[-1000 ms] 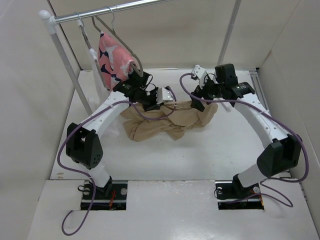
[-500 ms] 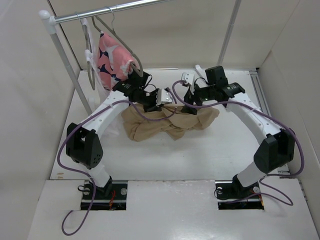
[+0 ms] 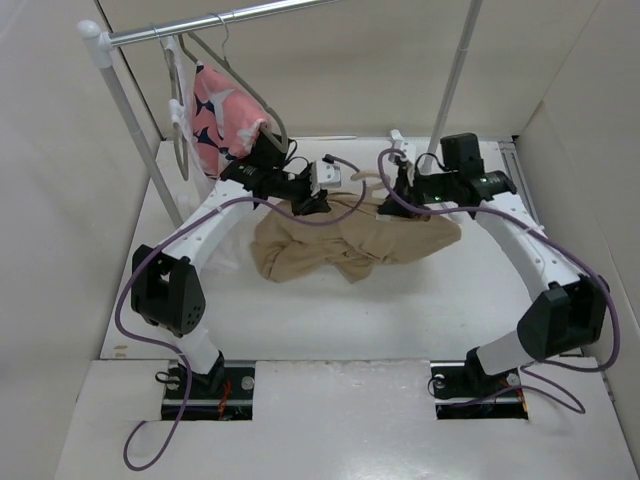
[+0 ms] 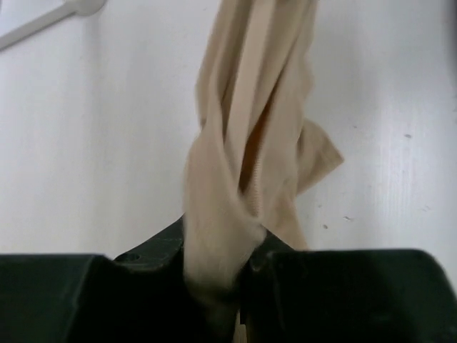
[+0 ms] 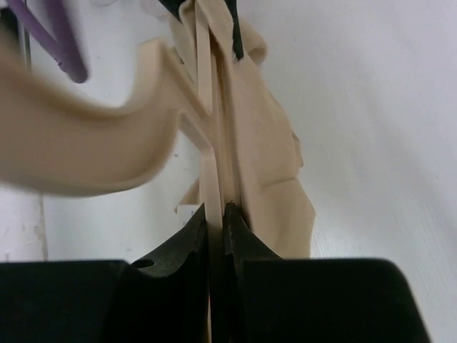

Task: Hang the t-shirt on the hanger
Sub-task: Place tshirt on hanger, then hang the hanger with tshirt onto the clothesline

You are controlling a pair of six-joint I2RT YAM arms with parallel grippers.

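Observation:
The tan t-shirt lies crumpled mid-table, its upper edge lifted between my two grippers. My left gripper is shut on a bunched fold of the t-shirt, which hangs away from the jaws of that gripper in the left wrist view. My right gripper is shut on a thin flat bar of the cream hanger, whose thick curved body sweeps off to the left. The t-shirt's cloth lies against the right side of that bar, beside my right gripper. From above only a pale sliver of the hanger shows between the grippers.
A clothes rail runs across the back left on a white pole. A pink printed garment and thin wire hangers hang from it, close behind my left arm. A second pole stands at the back. Walls enclose the table.
My right gripper has gone from open to shut, closing on the hanger's bar, and drew back to the right. The t-shirt has been pulled wider to the right. The left gripper rose slightly.

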